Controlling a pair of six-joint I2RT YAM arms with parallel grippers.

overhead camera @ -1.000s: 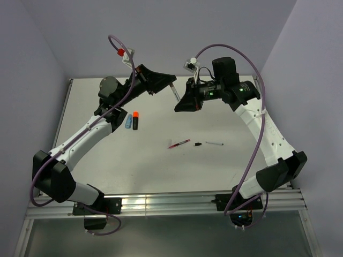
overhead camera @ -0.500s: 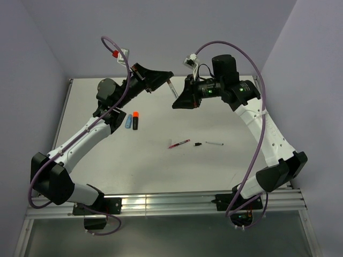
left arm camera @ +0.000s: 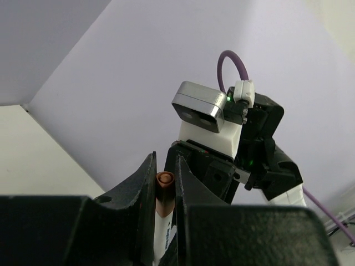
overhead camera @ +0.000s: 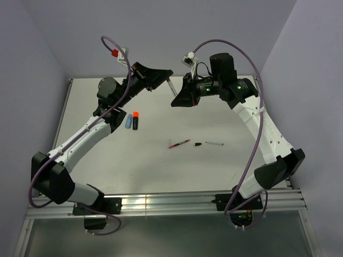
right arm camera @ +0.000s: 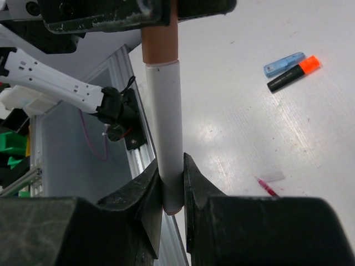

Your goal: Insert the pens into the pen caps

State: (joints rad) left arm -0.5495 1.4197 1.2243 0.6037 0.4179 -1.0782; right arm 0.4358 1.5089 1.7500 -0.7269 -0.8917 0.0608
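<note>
A white pen is held in the air over the back of the table, between both grippers. My left gripper is shut on its brownish dark-red cap end. The white barrel runs down below the cap. My right gripper is shut on the barrel's other end. In the right wrist view the cap sits on the barrel's top, clamped in the left jaws. My right gripper pinches the barrel near its tip.
A light-blue marker and a black marker with an orange end lie side by side at the left. A red pen, a tiny black cap and a slim white pen lie mid-table. A small clear piece lies by the red pen.
My right gripper has barely moved. The left gripper has risen slightly. Less of the white pen shows between them.
</note>
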